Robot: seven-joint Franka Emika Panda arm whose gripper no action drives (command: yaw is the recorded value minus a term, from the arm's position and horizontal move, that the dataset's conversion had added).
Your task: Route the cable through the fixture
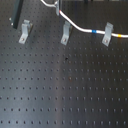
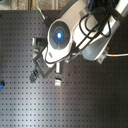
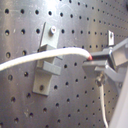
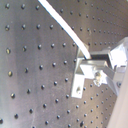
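Note:
The white cable (image 1: 75,25) runs from the top of the first exterior view down to the right. It passes the top of the middle fixture (image 1: 66,33) and crosses the right fixture (image 1: 107,35). Its blue band (image 1: 95,31) lies just before that fixture and its yellow band (image 1: 122,36) just after. A left fixture (image 1: 25,31) stands free of the cable. In the first wrist view my gripper (image 3: 92,60) is shut on the cable (image 3: 45,56), which is held up above the board. The second wrist view shows the gripper (image 4: 89,59) and the cable (image 4: 60,25).
The fixtures stand on a black perforated board (image 1: 65,90). A dark bar (image 1: 16,12) hangs at the top left of the first exterior view. In the second exterior view the arm (image 2: 60,35) covers the middle of the board and a small blue thing (image 2: 1,84) sits at that exterior view's left edge.

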